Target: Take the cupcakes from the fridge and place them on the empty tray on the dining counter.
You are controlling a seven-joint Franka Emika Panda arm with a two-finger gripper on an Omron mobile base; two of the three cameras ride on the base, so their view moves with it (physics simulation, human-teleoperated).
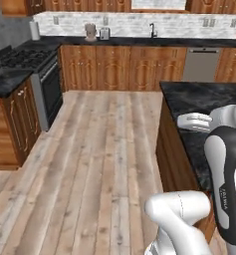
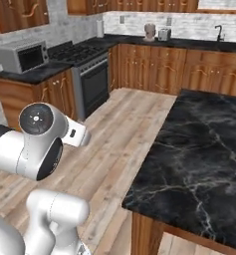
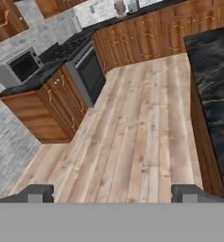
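Observation:
The dining counter [image 1: 204, 97] has a black, white-veined marble top on a brown wooden base; it lies to the right of the arm, and its near corner [image 2: 189, 164] is bare. My gripper [image 3: 113, 194] is open, with its two dark fingertips [image 3: 38, 193] far apart and nothing between them. It looks out over the wooden floor beside the counter's left edge [image 3: 212, 94]. The cupcakes, the fridge and the tray are out of view.
A wide wooden floor [image 1: 99, 149] runs between the dining counter and the wall cabinets. A stove with an oven [image 1: 47, 82] stands on the left, a microwave [image 2: 22, 55] beside it. At the back are the wall counter's faucet [image 1: 152, 31] and a steel dishwasher [image 1: 201, 64].

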